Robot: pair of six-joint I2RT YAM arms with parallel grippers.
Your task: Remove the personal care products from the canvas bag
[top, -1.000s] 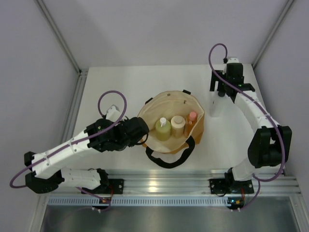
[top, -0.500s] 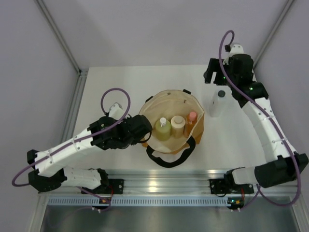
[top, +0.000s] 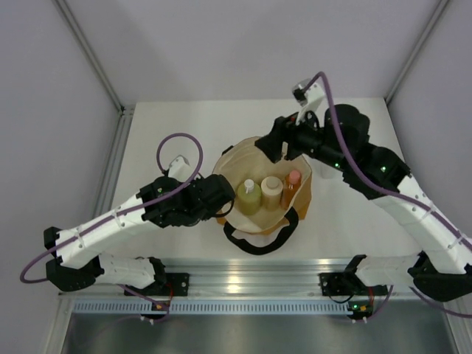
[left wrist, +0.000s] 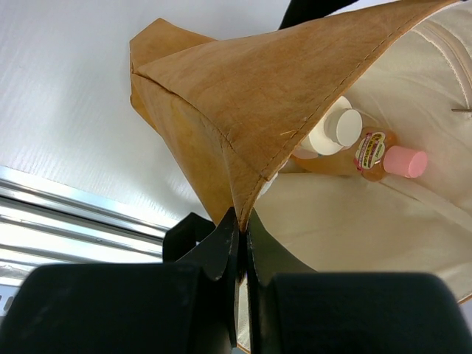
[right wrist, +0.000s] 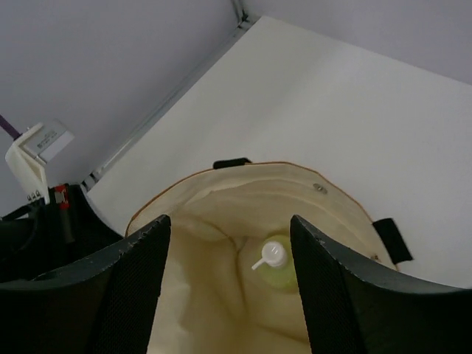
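Note:
The tan-orange canvas bag (top: 259,158) stands open mid-table. Inside it stand the yellow-green bottle (top: 248,199) with a white cap, the beige wide-topped bottle (top: 271,190) and the slim orange bottle (top: 292,184) with a pink cap. My left gripper (top: 221,210) is shut on the bag's left rim (left wrist: 243,169); the orange bottle (left wrist: 377,151) shows past it. My right gripper (top: 276,144) is open and empty above the bag's far rim, with the yellow-green bottle (right wrist: 276,269) between its fingers (right wrist: 140,273) in the right wrist view. The whitish bottle is hidden behind the right arm.
The bag's black loop handle (top: 254,243) lies on the table toward the front. An aluminium rail (top: 236,284) runs along the near edge. Grey walls and frame posts (top: 88,51) close in the back and sides.
My right arm has left the whitish bottle standing on the table at the right and swung left, over the bag's opening. My left gripper still holds the bag's rim.

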